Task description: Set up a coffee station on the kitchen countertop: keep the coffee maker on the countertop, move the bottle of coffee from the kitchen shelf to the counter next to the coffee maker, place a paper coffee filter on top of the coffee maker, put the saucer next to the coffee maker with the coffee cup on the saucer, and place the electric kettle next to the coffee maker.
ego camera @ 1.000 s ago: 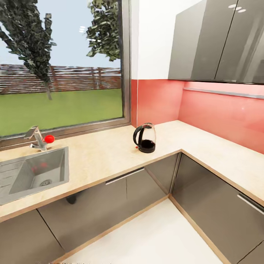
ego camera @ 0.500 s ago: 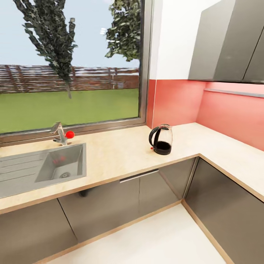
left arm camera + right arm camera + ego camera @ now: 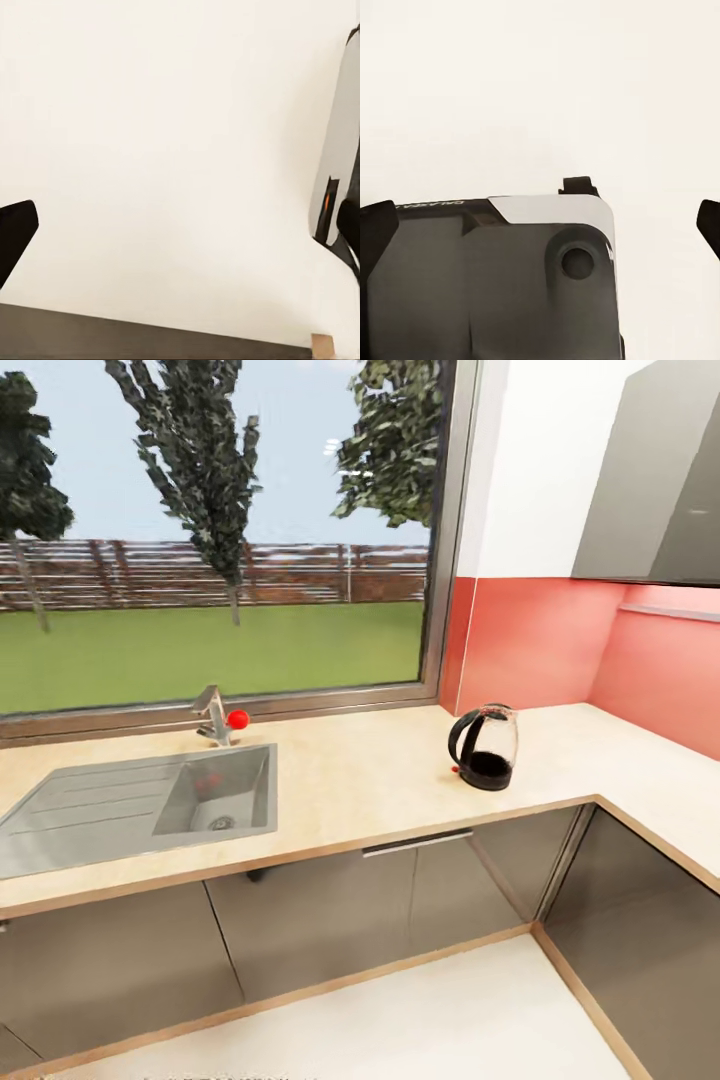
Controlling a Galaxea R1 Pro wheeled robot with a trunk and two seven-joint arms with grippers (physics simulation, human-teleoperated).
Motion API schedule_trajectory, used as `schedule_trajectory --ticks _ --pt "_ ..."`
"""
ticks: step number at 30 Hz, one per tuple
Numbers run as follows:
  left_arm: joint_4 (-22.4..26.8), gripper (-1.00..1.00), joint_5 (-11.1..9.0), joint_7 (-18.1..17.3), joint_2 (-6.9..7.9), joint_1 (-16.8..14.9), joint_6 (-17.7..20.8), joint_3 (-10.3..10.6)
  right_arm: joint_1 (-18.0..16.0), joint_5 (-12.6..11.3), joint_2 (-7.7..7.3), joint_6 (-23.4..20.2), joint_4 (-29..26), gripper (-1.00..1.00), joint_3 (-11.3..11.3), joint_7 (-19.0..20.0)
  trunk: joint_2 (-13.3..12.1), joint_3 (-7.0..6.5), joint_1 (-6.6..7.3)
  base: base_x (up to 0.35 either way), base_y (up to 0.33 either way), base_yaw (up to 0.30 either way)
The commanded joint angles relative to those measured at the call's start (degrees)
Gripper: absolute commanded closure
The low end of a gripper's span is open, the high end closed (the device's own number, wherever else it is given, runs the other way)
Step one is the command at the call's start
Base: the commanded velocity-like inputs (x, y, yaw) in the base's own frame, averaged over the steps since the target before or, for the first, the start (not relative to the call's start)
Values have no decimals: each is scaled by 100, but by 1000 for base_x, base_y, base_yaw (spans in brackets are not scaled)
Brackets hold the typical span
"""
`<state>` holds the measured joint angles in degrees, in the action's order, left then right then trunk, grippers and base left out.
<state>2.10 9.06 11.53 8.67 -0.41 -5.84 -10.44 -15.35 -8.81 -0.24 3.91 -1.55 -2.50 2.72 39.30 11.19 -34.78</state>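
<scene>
Head view: kettle upright on the countertop, near the inner corner where the worktop turns along the red backsplash, handle toward the sink side, dark base flat on the wood, a small red switch low by the handle. Steel sink set into the same countertop well apart from the kettle, with a tap behind it carrying a red knob. Large window above, with trees, grass and a fence outside. Grey cabinet fronts under the worktop, one with a long steel handle; grey wall cupboards high up over the side run of counter. Pale floor in front. Left wrist view: two dark fingertips at opposite edges of the picture, spread wide apart with nothing between them, so the left gripper gaping and empty; pale floor behind, a grey robot panel along one side, a dark strip and a bit of wood-coloured edge along another. Right wrist view: again dark fingertips at both edges, far apart and holding nothing, so the right gripper likewise spread and empty; between and below them a grey robot body part with a round hole and mirrored lettering, pale floor beyond.
</scene>
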Motion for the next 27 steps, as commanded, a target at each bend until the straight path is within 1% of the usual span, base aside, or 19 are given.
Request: schedule_trajectory --ticks 1,4,7,9,16,22,24,26,27 --pt "-3 -100 57 25 7 -4 75 -50 -5 -59 -2 22 6 -100 -26 27 6 8 -1 0 0 111" --pt "0 -100 54 78 12 -3 192 -66 -4 -59 -2 22 6 -100 -29 27 6 8 -1 0 0 60" --pt "0 -100 51 224 -1 -3 238 -99 -3 -59 -2 22 6 -100 -31 27 6 8 -1 0 0 18" --pt "1 -100 50 248 -10 -3 244 -88 -3 -59 2 22 6 -100 -31 28 6 8 -1 0 0 4" --pt "5 -100 70 261 -23 -3 199 -44 -3 -59 6 22 -1 -100 -31 32 6 8 -1 0 0 1" --pt "21 -100 70 224 -11 -3 164 -47 -9 -50 5 17 -46 -100 -40 35 6 8 -1 0 0 0" --pt "40 -100 60 217 -8 -3 155 -56 -11 -50 1 15 -205 -100 -40 35 6 8 -1 0 0 0" --pt "54 -100 43 206 -5 -3 145 -69 -11 -49 4 18 -546 -100 -40 35 6 8 -1 0 0 0" --pt "63 -100 48 200 -15 -3 137 -64 -12 -46 12 19 -820 -100 -43 35 6 8 -1 0 0 0"
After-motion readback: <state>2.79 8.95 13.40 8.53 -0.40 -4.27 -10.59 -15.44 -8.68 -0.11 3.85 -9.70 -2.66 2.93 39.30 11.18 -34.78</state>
